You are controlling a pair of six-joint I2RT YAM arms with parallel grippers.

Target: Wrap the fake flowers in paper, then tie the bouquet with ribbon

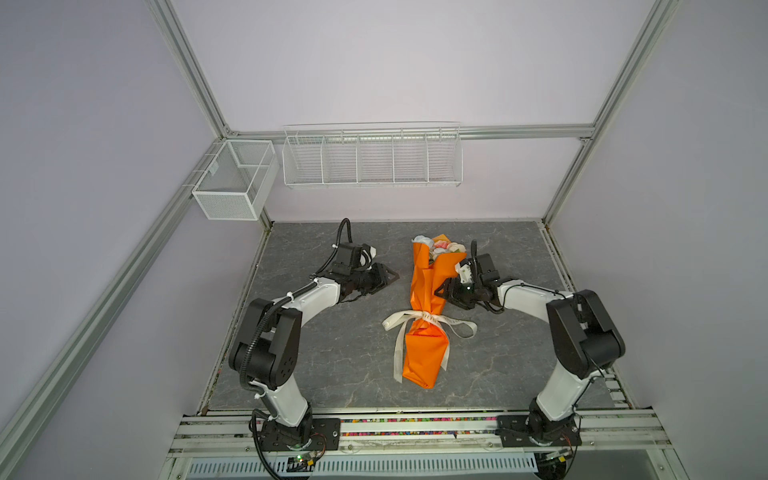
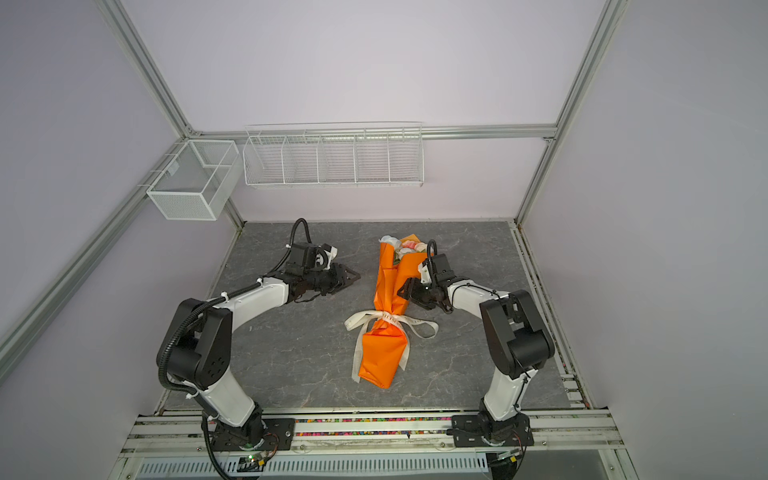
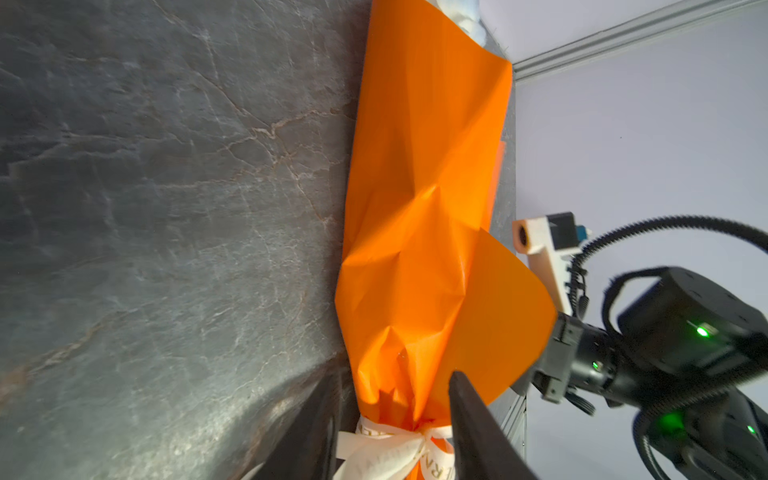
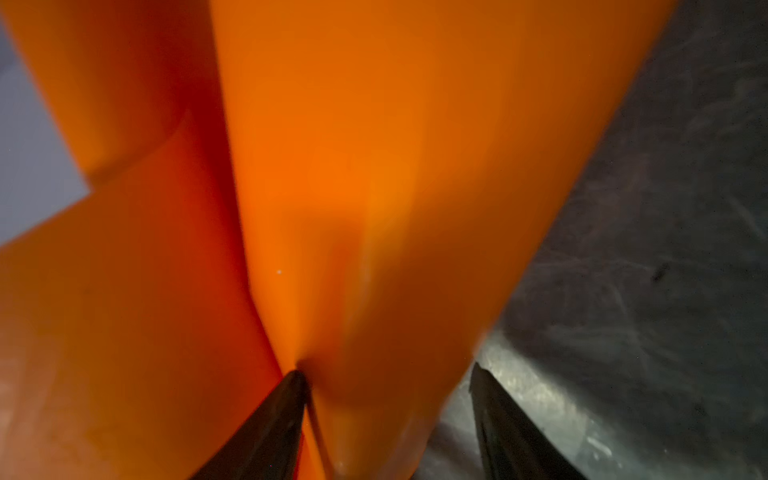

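The bouquet of fake flowers [image 1: 444, 246] [image 2: 409, 247] lies along the middle of the table, with pale rose heads showing at its far end. Orange paper [image 1: 424, 286] [image 3: 424, 208] [image 4: 374, 166] wraps it. A cream ribbon [image 1: 428, 320] [image 3: 386, 453] is tied in a bow around the narrow waist. My left gripper [image 1: 392, 276] [image 2: 355, 276] [image 3: 392, 382] hovers open to the left of the wrap, apart from it and holding nothing. My right gripper [image 1: 438, 291] [image 2: 401, 291] [image 4: 386, 372] is open at the wrap's right edge, with a fold of paper between its fingers.
The grey marbled table [image 1: 332, 365] has bare room in front and to both sides of the bouquet. A mesh box [image 1: 232, 178] and a long wire rack [image 1: 372, 156] hang on the back walls. The right arm [image 3: 665, 353] shows in the left wrist view.
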